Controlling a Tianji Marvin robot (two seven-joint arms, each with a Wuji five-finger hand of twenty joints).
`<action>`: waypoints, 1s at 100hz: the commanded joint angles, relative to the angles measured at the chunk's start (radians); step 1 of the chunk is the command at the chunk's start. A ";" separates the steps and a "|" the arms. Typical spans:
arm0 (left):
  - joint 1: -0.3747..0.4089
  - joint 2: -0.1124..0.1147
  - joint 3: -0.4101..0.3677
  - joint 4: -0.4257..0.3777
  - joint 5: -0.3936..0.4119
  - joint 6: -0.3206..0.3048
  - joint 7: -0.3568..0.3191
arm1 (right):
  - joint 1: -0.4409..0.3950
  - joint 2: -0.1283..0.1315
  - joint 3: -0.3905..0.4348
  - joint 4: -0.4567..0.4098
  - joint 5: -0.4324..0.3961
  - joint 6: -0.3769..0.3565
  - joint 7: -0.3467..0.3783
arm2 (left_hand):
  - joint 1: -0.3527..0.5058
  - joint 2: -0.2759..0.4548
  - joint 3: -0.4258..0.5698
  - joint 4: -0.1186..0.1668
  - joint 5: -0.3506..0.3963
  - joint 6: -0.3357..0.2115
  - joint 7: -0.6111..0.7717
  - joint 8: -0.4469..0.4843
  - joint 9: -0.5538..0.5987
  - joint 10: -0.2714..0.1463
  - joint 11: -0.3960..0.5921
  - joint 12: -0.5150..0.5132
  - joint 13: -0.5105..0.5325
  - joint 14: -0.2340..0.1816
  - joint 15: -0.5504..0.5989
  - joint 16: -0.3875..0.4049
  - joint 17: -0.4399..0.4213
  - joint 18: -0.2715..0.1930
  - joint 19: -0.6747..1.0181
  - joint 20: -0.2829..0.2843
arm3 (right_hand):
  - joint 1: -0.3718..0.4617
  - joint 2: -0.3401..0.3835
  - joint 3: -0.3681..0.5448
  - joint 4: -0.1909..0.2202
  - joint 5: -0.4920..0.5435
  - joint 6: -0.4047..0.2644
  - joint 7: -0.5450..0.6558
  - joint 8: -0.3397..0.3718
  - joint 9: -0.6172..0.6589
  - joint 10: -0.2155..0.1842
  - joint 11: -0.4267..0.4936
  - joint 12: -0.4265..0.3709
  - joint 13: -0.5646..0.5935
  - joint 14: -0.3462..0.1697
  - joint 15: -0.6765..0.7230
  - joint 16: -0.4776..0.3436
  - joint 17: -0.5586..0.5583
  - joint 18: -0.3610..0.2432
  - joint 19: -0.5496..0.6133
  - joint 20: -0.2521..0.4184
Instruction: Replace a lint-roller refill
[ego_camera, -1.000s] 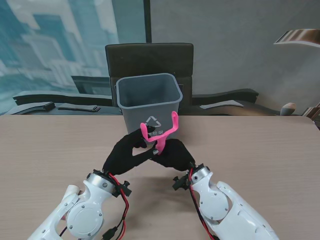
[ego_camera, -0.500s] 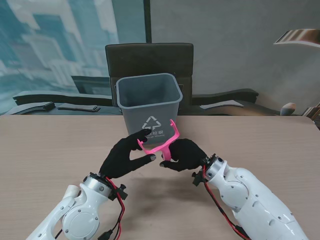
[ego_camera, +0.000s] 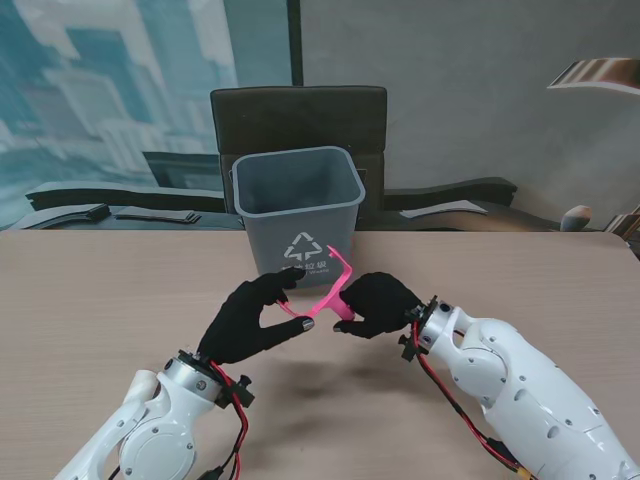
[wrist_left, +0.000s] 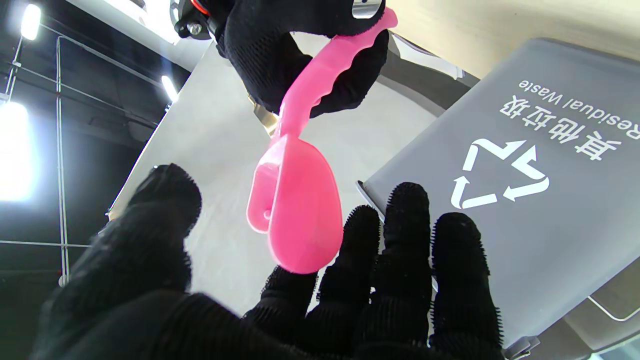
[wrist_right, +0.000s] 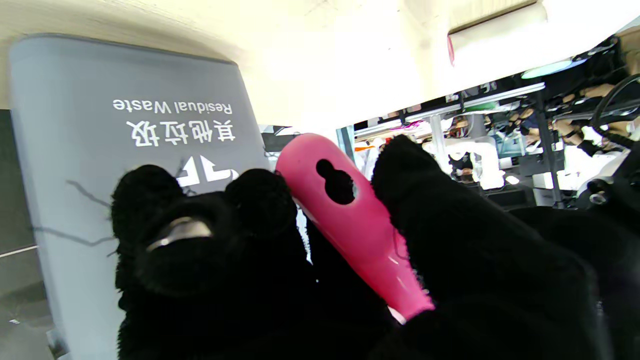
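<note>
Your right hand (ego_camera: 378, 303) is closed in a grip, while your left hand (ego_camera: 248, 318) hovers alongside, fingers (wrist_left: 407, 235) spread apart.

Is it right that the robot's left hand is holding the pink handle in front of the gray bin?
Not quite. The right hand is the one gripping the pink handle; the left hand is open, fingers spread near the handle's other end. The stand's view shows it. The rest is right: the handle is held in front of the gray bin.

the pink lint-roller handle (ego_camera: 330, 291) (bare, no roll on it) hangs tilted in the air, just before the bin.
</note>
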 joint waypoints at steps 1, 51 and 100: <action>-0.006 0.000 0.006 -0.006 0.002 0.030 -0.025 | 0.015 0.002 -0.011 0.000 -0.010 -0.026 0.010 | -0.027 -0.060 -0.023 0.003 0.024 0.017 0.001 0.021 -0.005 0.022 -0.014 -0.024 -0.030 0.027 -0.020 0.000 -0.010 0.024 -0.014 0.029 | 0.080 0.076 0.090 -0.006 0.039 -0.125 0.024 0.004 0.038 0.008 0.009 0.011 0.025 -0.291 0.045 0.013 0.009 -0.033 0.036 0.018; -0.045 0.010 0.040 0.008 0.044 0.160 -0.071 | 0.041 -0.003 -0.065 0.032 -0.015 -0.075 -0.015 | 0.014 -0.066 -0.024 0.013 0.140 0.049 0.027 0.058 0.095 0.046 0.019 -0.006 0.025 0.062 0.025 0.015 0.022 0.061 0.039 0.058 | 0.075 0.075 0.091 -0.008 0.038 -0.131 0.023 -0.004 0.041 0.002 0.000 0.014 0.025 -0.291 0.032 0.012 0.007 -0.038 0.032 0.024; -0.049 0.010 0.045 0.015 0.027 0.147 -0.080 | 0.052 -0.008 -0.080 0.044 -0.005 -0.096 -0.027 | 0.307 -0.094 0.038 0.010 0.288 -0.108 0.532 0.047 0.427 -0.073 0.208 0.047 0.290 0.029 0.234 0.004 0.189 0.058 0.231 0.029 | 0.072 0.073 0.087 -0.008 0.038 -0.134 0.021 -0.017 0.044 -0.006 -0.010 0.013 0.025 -0.294 0.016 0.008 0.010 -0.048 0.027 0.026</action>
